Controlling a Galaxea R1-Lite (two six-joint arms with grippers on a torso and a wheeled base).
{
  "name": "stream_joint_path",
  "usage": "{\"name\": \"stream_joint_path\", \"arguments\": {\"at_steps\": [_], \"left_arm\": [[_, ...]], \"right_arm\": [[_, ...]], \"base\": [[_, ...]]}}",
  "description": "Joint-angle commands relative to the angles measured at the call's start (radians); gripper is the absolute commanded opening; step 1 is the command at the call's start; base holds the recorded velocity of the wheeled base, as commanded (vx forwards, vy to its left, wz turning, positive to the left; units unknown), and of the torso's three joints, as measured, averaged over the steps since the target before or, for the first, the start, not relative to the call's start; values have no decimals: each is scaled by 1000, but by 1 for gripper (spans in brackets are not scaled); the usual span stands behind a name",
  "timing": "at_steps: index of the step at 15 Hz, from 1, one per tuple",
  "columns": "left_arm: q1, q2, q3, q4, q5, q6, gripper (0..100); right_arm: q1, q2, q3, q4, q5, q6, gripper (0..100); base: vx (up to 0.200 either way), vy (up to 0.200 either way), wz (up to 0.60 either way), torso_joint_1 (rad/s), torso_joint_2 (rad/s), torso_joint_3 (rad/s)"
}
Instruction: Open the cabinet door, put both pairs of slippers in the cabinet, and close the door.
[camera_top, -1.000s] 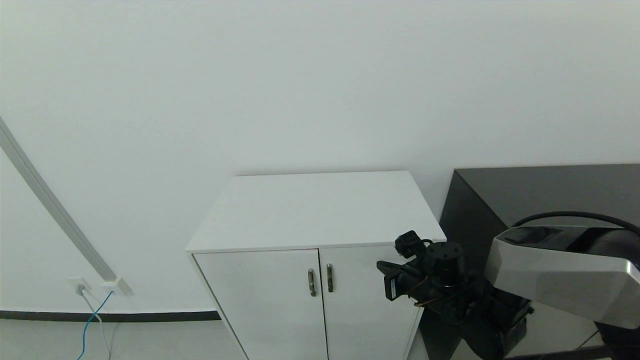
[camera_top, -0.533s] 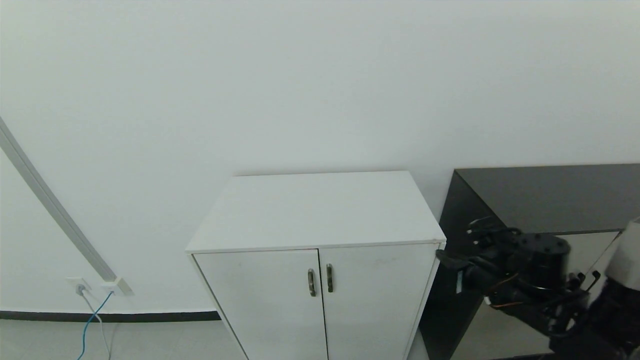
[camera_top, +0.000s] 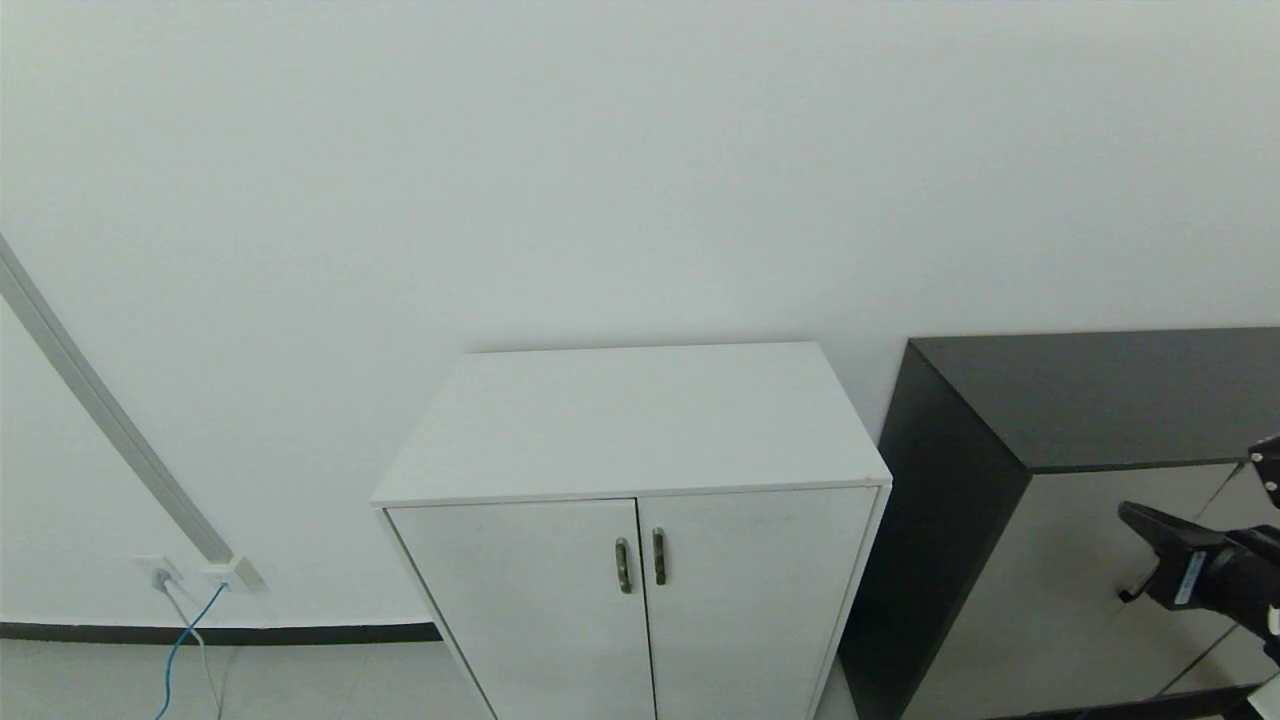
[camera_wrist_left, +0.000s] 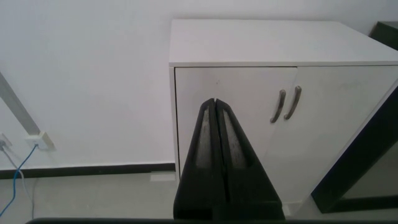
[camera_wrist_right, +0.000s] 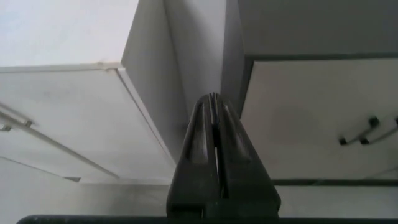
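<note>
White wall (camera_top: 640, 150) backs the white cabinet (camera_top: 630, 420) at 6 o'clock, its doors (camera_top: 520, 600) shut and its two handles (camera_top: 640, 563) side by side in the middle, easy to grab. The left gripper (camera_wrist_left: 215, 102) and right gripper (camera_wrist_right: 214, 99) hang near it with fingers (camera_wrist_left: 204, 143) pressed together on nothing. A dark cabinet (camera_top: 950, 520) at 4 o'clock stands just beside it, so that side looks tight.

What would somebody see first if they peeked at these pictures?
The white two-door cabinet against the wall in the middle grabs the eye first, both doors shut, with its pair of dark metal handles side by side where the doors meet. Right beside it, on the robot's right, stands a dark grey cabinet with a shiny front, and the robot's right pincer hangs shut in front of that one.
</note>
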Motion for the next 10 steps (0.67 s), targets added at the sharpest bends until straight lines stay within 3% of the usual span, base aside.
{"name": "stream_joint_path", "arguments": {"at_steps": [1, 6, 10], "left_arm": [[0, 1, 0, 0, 0, -1, 0], [0, 1, 0, 0, 0, -1, 0], [0, 1, 0, 0, 0, -1, 0]], "right_arm": [[-28, -336, 43, 236, 45, -8, 0], [-28, -694, 53, 696, 64, -111, 0], [-29, -859, 115, 877, 57, -111, 0]], "base": [[0, 0, 0, 0, 0, 0], [0, 0, 0, 0, 0, 0], [0, 0, 0, 0, 0, 0]]}}
